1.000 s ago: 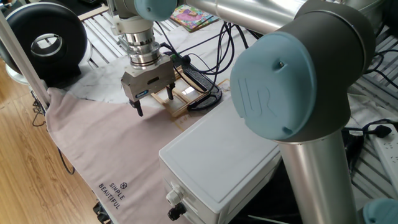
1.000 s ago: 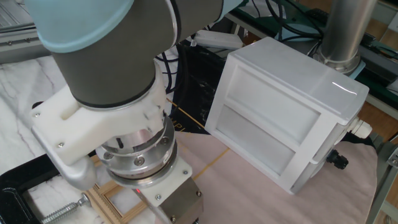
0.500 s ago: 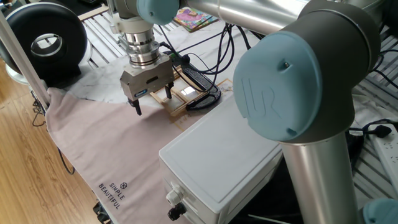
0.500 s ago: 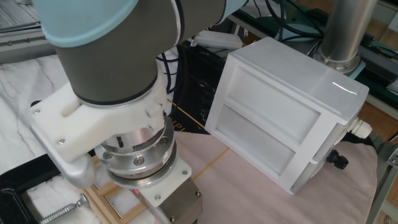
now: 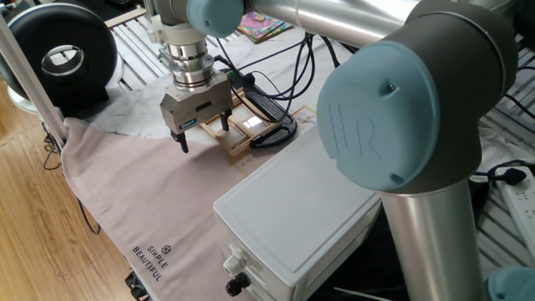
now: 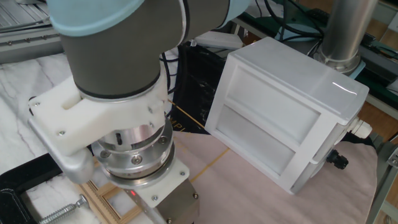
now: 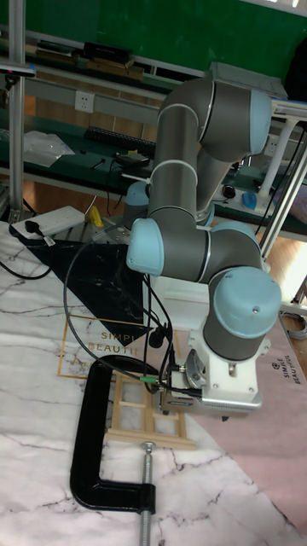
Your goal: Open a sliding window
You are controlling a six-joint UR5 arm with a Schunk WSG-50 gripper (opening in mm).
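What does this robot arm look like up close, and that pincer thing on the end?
The arm is thick grey tubing with pale blue round caps at the joints. A ribbed silver wrist ring joins a boxy grey pincer with two short dark fingers. A white plastic bracket sits above the ring.

Sliding window [image 5: 244,125] half hidden behind gripper [image 5: 205,138]; gripper fingertips cut off in other fixed view.

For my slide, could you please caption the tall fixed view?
UR5 gripper poised beside the sliding window, which a black C-clamp pins.
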